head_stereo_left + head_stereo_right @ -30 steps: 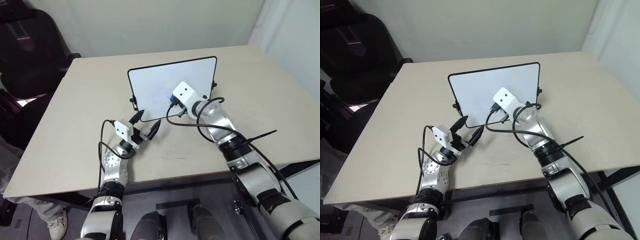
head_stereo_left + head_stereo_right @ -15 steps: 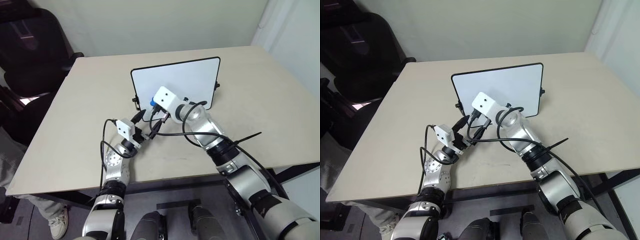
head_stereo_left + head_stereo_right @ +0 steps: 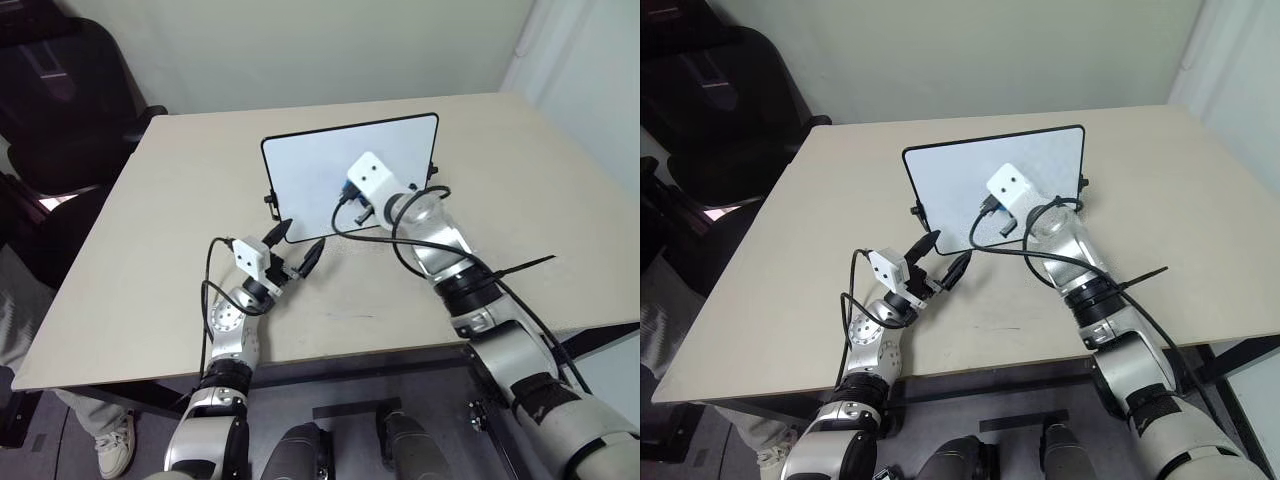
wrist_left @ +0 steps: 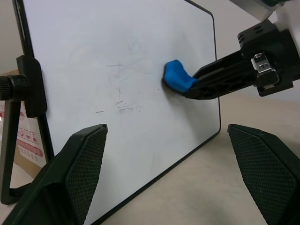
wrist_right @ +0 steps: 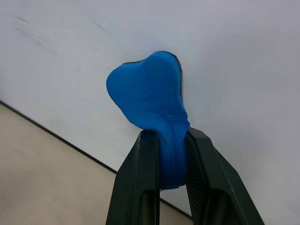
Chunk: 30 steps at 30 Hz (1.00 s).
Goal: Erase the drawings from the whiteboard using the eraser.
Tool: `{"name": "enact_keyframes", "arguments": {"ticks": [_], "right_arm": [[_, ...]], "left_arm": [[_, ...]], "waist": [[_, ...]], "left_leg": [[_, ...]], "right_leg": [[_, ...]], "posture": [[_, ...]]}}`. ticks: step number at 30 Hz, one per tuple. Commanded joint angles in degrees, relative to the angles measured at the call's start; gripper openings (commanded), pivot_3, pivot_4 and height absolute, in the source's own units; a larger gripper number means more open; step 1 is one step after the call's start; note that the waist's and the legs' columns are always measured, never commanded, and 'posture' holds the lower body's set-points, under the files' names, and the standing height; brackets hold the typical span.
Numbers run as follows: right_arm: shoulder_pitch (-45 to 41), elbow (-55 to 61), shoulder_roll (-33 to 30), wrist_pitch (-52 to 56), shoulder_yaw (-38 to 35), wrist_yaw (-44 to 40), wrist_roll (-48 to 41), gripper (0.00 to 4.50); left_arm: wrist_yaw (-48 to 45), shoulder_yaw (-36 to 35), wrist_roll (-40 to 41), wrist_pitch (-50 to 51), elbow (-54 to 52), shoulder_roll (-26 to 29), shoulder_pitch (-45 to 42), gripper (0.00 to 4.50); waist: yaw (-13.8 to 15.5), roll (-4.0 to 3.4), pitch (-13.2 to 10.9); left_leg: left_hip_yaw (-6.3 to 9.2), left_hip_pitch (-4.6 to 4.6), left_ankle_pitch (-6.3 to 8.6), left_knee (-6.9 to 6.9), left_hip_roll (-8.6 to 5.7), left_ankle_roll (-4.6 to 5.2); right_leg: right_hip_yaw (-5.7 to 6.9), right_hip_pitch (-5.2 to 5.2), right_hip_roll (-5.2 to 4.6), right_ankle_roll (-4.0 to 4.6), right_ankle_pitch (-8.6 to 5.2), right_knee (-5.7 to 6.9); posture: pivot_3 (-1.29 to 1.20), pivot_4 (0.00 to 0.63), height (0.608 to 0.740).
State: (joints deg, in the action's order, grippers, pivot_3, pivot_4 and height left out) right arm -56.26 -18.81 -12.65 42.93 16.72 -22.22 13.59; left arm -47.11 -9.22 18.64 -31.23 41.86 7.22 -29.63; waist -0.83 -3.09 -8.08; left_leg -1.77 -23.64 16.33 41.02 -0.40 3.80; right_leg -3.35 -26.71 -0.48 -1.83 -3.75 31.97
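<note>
The blue eraser [image 4: 178, 79] is pinched in the right gripper [image 5: 161, 154] and pressed flat to the whiteboard [image 3: 310, 165], propped upright mid-desk [image 3: 150, 250]. Faint drawings [image 4: 124, 105] are seen beside it, toward the left gripper [image 3: 297, 250], held wide.

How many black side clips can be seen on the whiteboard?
2. One clip sits on the left edge of the whiteboard, the other clip on its right edge. Any further ones behind the board would be hidden.
</note>
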Motion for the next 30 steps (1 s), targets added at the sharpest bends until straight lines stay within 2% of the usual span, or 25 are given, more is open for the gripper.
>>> {"name": "enact_keyframes", "arguments": {"ticks": [1, 8, 14, 20, 29, 30], "right_arm": [[0.9, 1.5, -3.1, 1.7, -3.6, 3.0, 1.2, 0.47], [4.9, 7.7, -7.7, 6.8, -7.2, 2.0, -0.5, 0.47], [9.3, 24.6, -9.4, 23.5, -14.8, -4.5, -9.3, 0.47], [14.5, 30.9, -12.7, 36.5, -16.5, -5.5, -13.7, 0.47], [19.5, 30.8, -14.2, 38.8, -19.2, -2.5, -15.6, 0.47], [19.5, 30.8, -14.3, 38.5, -19.5, -2.0, -15.5, 0.78]], "left_arm": [[-0.4, -0.4, 0.7, -0.7, 1.3, -0.6, 0.7, 4.50], [-0.4, -0.2, 0.7, -0.4, 1.1, -0.8, 0.8, 4.50], [-0.5, -0.1, 0.8, -0.1, 0.6, -0.9, 1.2, 4.50], [-0.9, -0.1, 0.7, 0.3, 0.6, -0.8, 1.4, 4.50], [-1.1, -0.1, 0.5, 0.2, 2.1, -0.9, 0.5, 4.50], [-1.1, -0.1, 0.4, 0.2, 2.3, -0.9, 0.4, 4.50]], "waist": [[0.0, 0.00, 0.0], [0.0, 0.00, 0.0], [0.1, -0.06, 0.0], [0.4, -0.07, 0.0], [0.3, -0.19, -0.1], [0.3, -0.21, 0.0]], "left_leg": [[0.01, 0.00, -0.01, 0.00, 0.00, 0.01], [0.00, -0.01, -0.14, -0.01, 0.02, 0.14], [0.00, -0.05, -0.17, -0.05, 0.03, 0.16], [0.00, -0.03, -0.22, -0.05, 0.01, 0.23], [0.00, -0.03, -0.23, -0.05, 0.02, 0.22], [0.00, -0.02, -0.23, -0.05, 0.02, 0.23]], "right_leg": [[0.00, 0.01, 0.00, 0.00, 0.00, 0.00], [0.00, 0.09, 0.02, -0.02, 0.05, 0.03], [0.00, 0.06, 0.09, -0.05, 0.03, 0.03], [-0.03, 0.16, 0.06, -0.21, -0.09, -0.02], [-0.04, 0.13, 0.08, -0.20, -0.07, 0.01], [-0.04, 0.15, 0.07, -0.20, -0.08, 0.00]], "posture": [[0.00, 0.150, 0.726], [0.00, 0.150, 0.726], [0.00, 0.150, 0.726], [0.00, 0.150, 0.726], [0.00, 0.150, 0.726], [0.00, 0.150, 0.726]]}}
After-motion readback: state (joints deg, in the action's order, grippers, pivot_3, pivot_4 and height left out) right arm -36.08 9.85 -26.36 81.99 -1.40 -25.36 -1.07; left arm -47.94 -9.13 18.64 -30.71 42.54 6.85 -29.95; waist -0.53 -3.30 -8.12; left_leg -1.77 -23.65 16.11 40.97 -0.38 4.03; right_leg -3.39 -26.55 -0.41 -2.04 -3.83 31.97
